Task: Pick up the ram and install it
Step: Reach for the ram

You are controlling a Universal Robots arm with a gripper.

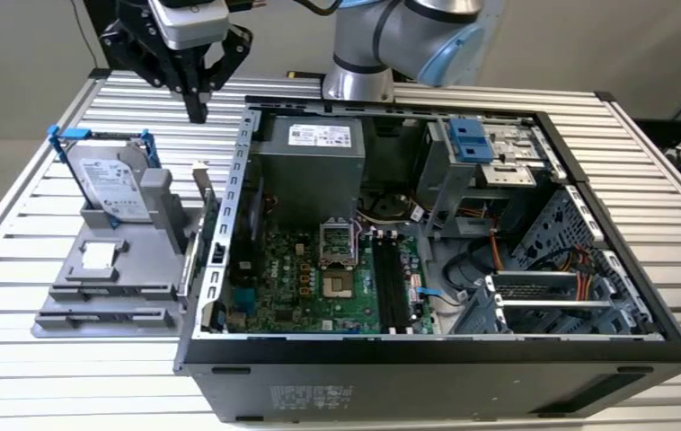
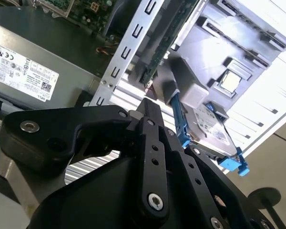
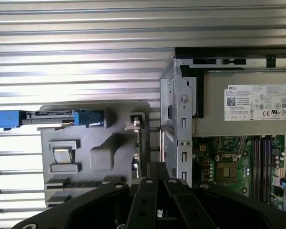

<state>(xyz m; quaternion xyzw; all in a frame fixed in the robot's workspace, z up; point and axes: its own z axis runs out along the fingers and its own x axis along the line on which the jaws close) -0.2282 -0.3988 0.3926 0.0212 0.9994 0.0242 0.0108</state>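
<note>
Exterior view: the black, angular gripper (image 1: 197,113) hangs clenched and empty. The thin, flat ram (image 1: 200,193) stands on edge below it in a matte grey holder (image 1: 89,305).

Second wrist view: the green expansion card lies beyond the fingertips, probably slotted.

First wrist view: the expansion card is edge-on, just ahead.

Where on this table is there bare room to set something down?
Bare table lies on the exterior view's right of the computer case, and in the near corner by the grey holder. The far strip past the holder is bare too, though the gripper hangs close. Crowded: the gap between holder and case, where the expansion card stands.
</note>
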